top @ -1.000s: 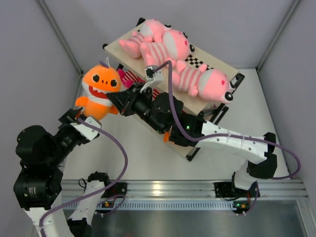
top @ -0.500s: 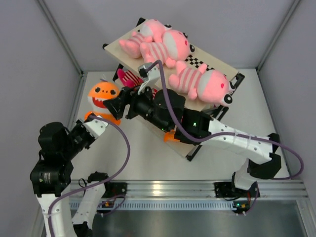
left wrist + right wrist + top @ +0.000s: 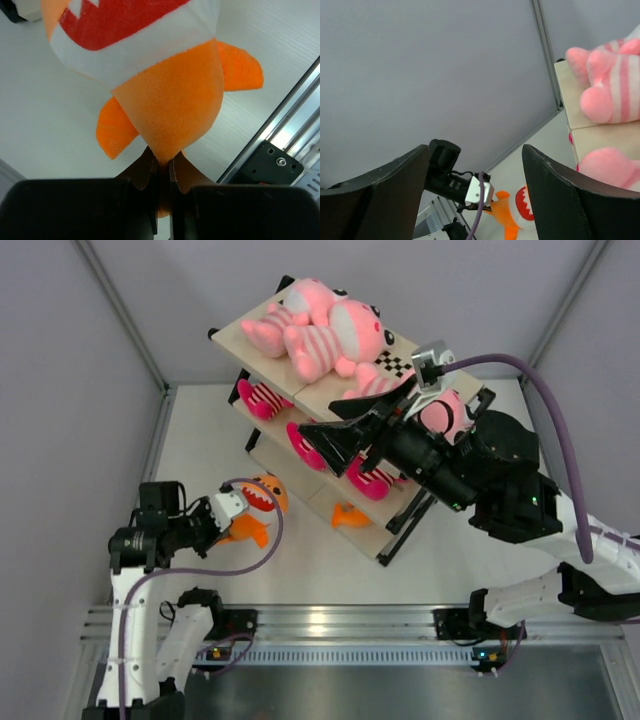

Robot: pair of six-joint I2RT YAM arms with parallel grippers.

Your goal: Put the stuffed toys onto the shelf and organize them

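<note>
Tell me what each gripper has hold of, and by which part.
The left gripper is shut on the orange toy, pinching the narrow tail end of its body. The right gripper is open and holds nothing.

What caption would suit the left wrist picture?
Left gripper pinches the orange stuffed toy by its tapered end, white table behind.

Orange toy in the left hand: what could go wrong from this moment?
1. The left hand pinches the orange toy only by the narrow end of its body, so it may slip out or swing when lifted.
2. The right hand hangs open close over the shelf. Both arms moving there could collide, or knock the pale-pink toys off the top board.
</note>
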